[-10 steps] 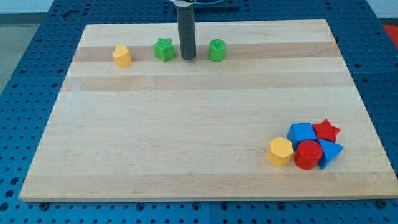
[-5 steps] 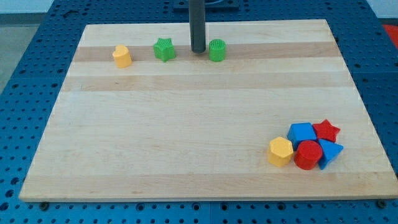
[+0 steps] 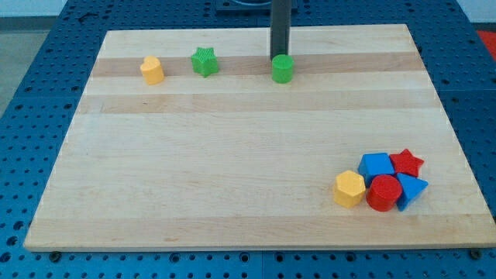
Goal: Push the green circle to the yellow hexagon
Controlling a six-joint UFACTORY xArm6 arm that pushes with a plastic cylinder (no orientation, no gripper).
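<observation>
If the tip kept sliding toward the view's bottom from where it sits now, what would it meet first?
My tip sits at the top edge of the green circle, apparently touching it, so it would push that block first. Below it the board looks free; the yellow hexagon lies off to the right.

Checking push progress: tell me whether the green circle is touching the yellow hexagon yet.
No, the green circle sits near the view's top, far from the yellow hexagon at lower right.

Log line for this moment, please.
my tip: behind green circle, touching | target: yellow hexagon, view's bottom right, far | status: push under way
</observation>
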